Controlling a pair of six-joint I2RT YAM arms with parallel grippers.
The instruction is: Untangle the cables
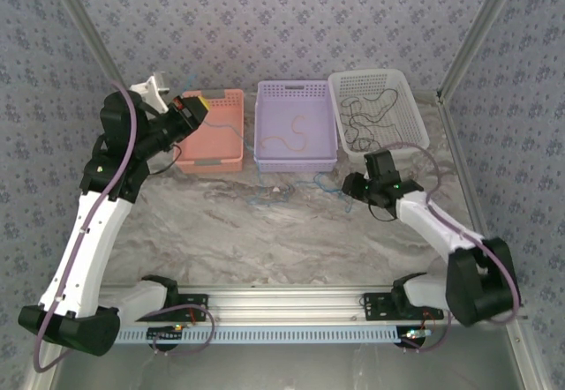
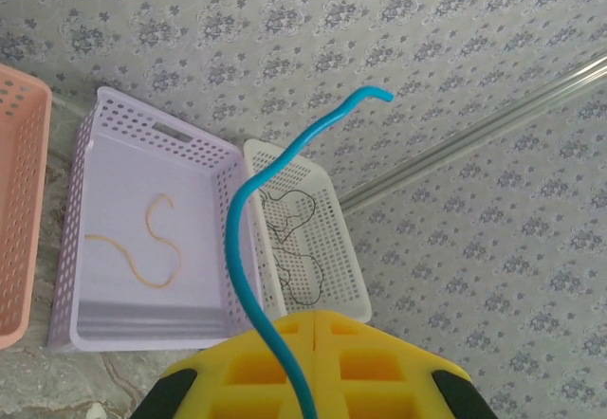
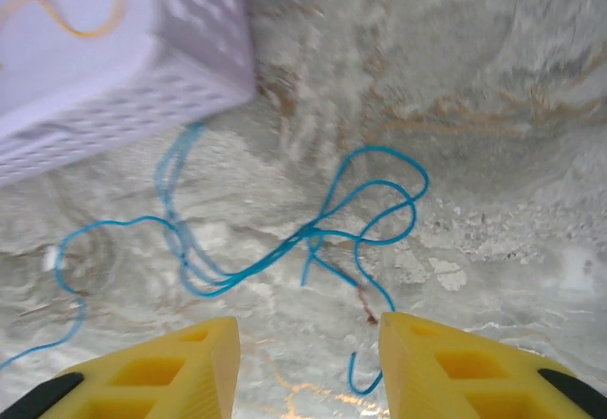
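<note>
Right now my left gripper (image 2: 308, 322) is clamped flat on the blue cable (image 2: 248, 220), whose free end curls up past the fingers. My right gripper (image 3: 308, 343) stands with its 2 jaws apart and grips nothing, low over the table (image 3: 493, 78).

Most of the blue cable lies on the marble just ahead of those open jaws, in loose loops that bunch at 1 crossing, with a strand running up beside the purple basket (image 3: 142, 106).

I judge the step to be drawing this cable free for the pink basket (image 1: 212, 156). I would keep the left grip firm and lift slowly. The right jaws should close just beside the crossing, not on it, so the loops slide out rather than cinch, and I would watch that nothing snags the basket's corner.

From the right wrist I get the crossing strand by strand, where overhead it is a faint thread. The left wrist shows the tan cable (image 2: 156, 248) sorted in purple and the black cable (image 2: 294, 248) in the white basket (image 2: 341, 248). Overhead gives both arms' spacing and the row of 3 baskets.
</note>
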